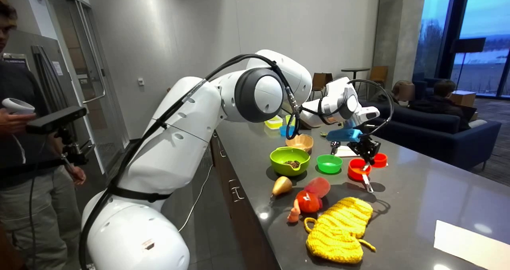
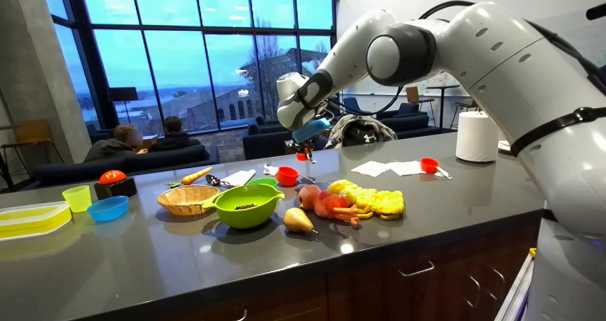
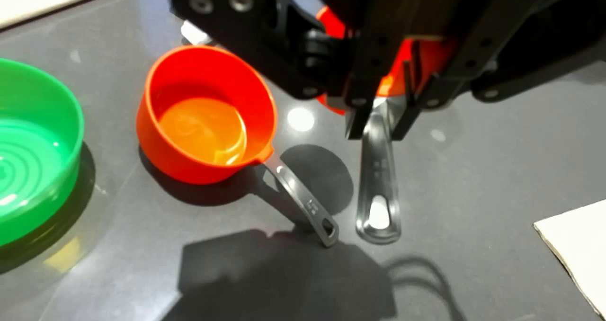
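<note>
Running between drawers [image 2: 374, 283] along one long edge and sofas [image 1: 430, 132] beyond the other, the grey worktop [image 2: 142, 264] spreads beneath the white robot arm [image 1: 179, 150], which reaches over the sofa-side half. At the arm's end is the dark gripper [image 3: 378, 128], its jaws nearly together, pinching something thin. Toward the drawer-side edge lies a yellow knitted mitt [image 1: 338, 230]; past it, near the same edge, stands a lime-green bowl [image 2: 244, 217], with a smaller green bowl [image 1: 329, 169] beside it on the sofa side. Next in size, it seems, a red measuring cup [image 3: 208, 117] stands on the worktop close by the gripper, and the held red cup [image 2: 302, 156] hangs nearer the sofa-side edge, apparently clear of the worktop, much of it hidden behind the gripper in the wrist view. Smallest is its steel handle [image 3: 378, 181], the very part that the jaws clamp, its slotted end sticking out past them. Judging from this, the grasp and the lift look done; the cup is not set down yet, nor is it let go.
</note>
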Controlling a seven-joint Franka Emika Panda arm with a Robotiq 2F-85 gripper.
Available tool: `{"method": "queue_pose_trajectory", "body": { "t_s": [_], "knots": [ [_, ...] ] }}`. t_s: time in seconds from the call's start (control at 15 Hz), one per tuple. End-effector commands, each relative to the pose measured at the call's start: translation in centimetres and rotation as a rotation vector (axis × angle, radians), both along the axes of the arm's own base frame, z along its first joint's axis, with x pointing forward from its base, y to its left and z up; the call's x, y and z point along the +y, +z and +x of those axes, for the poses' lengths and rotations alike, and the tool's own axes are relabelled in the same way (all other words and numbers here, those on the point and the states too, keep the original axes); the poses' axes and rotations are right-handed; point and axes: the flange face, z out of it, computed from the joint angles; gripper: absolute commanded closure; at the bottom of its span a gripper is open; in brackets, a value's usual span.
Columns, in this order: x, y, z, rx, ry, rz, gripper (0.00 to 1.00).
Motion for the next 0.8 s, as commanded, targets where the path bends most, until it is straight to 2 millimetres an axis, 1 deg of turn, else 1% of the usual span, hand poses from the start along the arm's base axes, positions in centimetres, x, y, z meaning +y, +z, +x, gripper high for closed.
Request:
{"method": "queue_pose_trajectory", "body": {
  "t_s": [0.0,0.13,0.27,0.47,0.73],
  "knots": [
    [0.5,2.2,-1.2,0.030,0.060,-0.045,0.96],
    [0.0,2.2,-1.0,0.025,0.061,-0.033,0.96],
    [-0.8,1.1,-0.9,0.039,0.034,-0.013,0.96],
    [-0.8,-1.4,-2.1,0.133,0.035,0.029,0.96],
    [0.0,-3.3,-3.7,0.229,0.088,0.034,0.96]
  ]
}}
